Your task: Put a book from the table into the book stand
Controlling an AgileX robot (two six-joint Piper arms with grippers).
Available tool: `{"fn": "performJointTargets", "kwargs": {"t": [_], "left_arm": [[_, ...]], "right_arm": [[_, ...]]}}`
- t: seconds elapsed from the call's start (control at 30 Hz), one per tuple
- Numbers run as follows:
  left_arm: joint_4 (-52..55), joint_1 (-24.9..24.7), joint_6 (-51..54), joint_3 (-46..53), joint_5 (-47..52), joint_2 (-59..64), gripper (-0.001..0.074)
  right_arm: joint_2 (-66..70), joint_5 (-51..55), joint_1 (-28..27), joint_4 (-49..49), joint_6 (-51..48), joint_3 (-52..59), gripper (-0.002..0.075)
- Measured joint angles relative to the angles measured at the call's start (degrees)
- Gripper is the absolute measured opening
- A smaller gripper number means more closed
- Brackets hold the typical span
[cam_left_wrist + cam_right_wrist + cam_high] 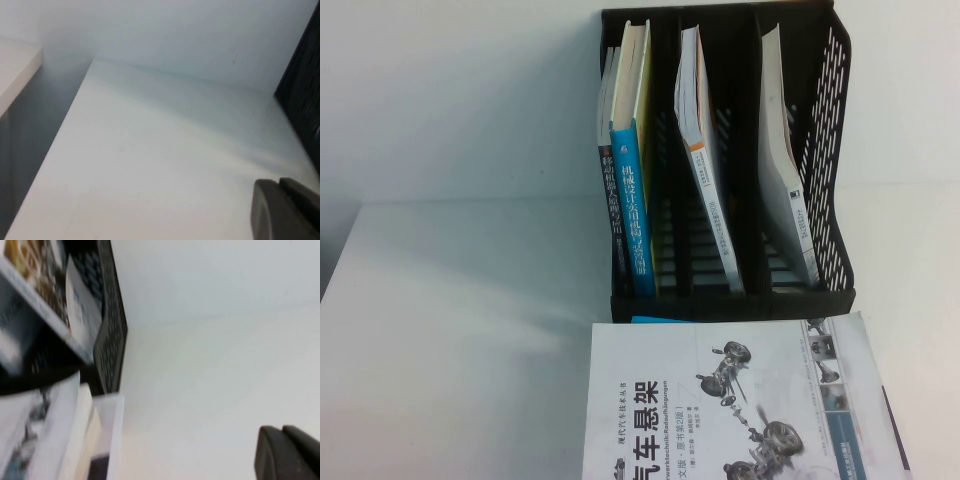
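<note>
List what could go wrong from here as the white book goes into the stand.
1. The book stand already holds leaning books in all three slots; the wide book may catch on one.
2. The book lies flat on other books close to the stand's front, leaving little room to tip it upright.
3. Left gripper and right gripper show only partly, neither on the book.

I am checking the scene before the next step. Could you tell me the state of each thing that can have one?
book: lying flat on other books, cover up, in front of the stand.
book stand: upright, every slot holding a book.
blue-spined book: standing in the leftmost slot.
left gripper: over bare table, holding nothing visible.
right gripper: beside the stand, holding nothing visible.
</note>
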Motion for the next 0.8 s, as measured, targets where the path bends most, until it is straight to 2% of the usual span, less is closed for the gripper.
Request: {"fn": "performJointTargets", "kwargs": {"t": [0.2, 0.33, 0.5, 0.57, 0.67, 0.8], "left_arm": [[-6.7, 0.0, -0.1, 0.0, -17.6, 0.0, -0.0004], [-8.2, 0.0, -3.4, 0.0, -23.7, 0.0, -0.0004], [-8.4, 0.0, -6.1, 0.0, -30.8, 0.0, -0.0004], [-7.9, 0.0, -8.9, 0.0, -37.7, 0.0, -0.0004], [-7.1, 0.0, -12.2, 0.0, -50.4, 0.0, -0.0004], [-5.5, 0.0, -17.2, -0.1, -57.2, -0.2, -0.0004]], "right_arm": [[0.0, -15.4, 0.0, 7.8, 0.1, 0.0, -0.0003], [0.0, -21.7, 0.0, 9.6, 0.9, 0.0, -0.0003], [0.0, -31.8, 0.0, 13.6, 14.1, 0.0, -0.0003], [0.0, -37.6, 0.0, 13.9, 19.6, 0.0, -0.0003], [0.0, -45.8, 0.0, 10.1, 26.3, -0.6, -0.0003], [0.0, -47.8, 0.0, -6.6, 29.3, -7.7, -0.0003]]}}
